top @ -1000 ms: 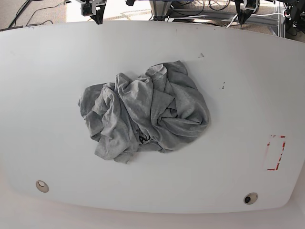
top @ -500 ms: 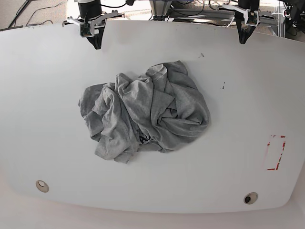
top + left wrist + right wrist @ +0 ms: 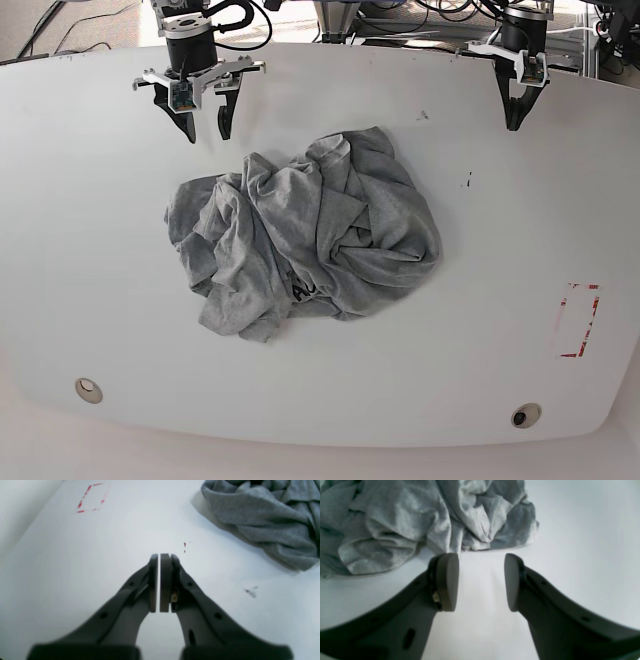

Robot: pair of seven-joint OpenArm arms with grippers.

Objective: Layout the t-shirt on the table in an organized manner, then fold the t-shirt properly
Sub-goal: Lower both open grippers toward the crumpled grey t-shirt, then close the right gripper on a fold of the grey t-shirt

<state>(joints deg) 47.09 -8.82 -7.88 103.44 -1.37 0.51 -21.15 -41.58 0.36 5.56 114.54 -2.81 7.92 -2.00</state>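
Bright even light, soft shadows, blurred foreground jaws, curved wide-angle edges

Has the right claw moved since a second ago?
Yes. In the base view the right claw has come forward from the table's far edge toward the t-shirt, and its jaws now stand apart.

Only a few black letter fragments show on the crumpled t-shirt (image 3: 305,235), unreadable.

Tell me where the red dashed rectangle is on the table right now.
In the base view, the red dashed rectangle sits near the table's right edge, right of the t-shirt.
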